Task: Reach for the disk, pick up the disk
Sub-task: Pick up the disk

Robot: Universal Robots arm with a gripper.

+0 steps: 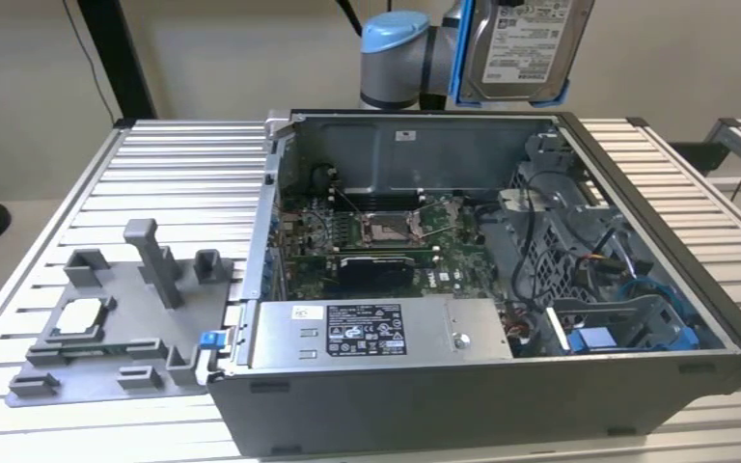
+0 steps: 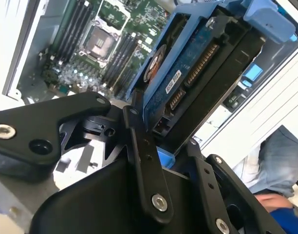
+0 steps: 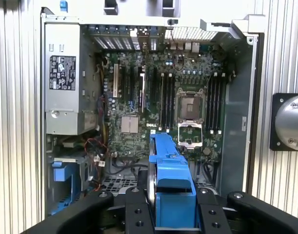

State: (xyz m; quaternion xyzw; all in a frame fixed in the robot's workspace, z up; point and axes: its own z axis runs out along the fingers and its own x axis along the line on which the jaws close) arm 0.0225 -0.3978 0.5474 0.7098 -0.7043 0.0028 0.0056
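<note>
The disk [image 1: 521, 43] hangs upright high above the back of the open computer case [image 1: 628, 386], its white label facing the exterior view. Blue side rails frame its silver body. My gripper [image 3: 172, 210] is shut on the disk [image 3: 171, 170], whose blue rail stands between the black fingers [image 3: 137, 209] over the motherboard. In the second wrist view the gripper [image 2: 166, 148] clamps the disk [image 2: 197, 73] at its connector end, circuit-board side showing.
The case's motherboard [image 1: 384, 227], power supply [image 1: 370, 333] and blue drive bay [image 1: 628, 333] lie open below. A grey plastic stand [image 1: 126, 318] with upright posts sits on the slatted table [image 1: 178, 164] at the exterior view's left. A person's sleeve [image 2: 280, 156] shows beside the table.
</note>
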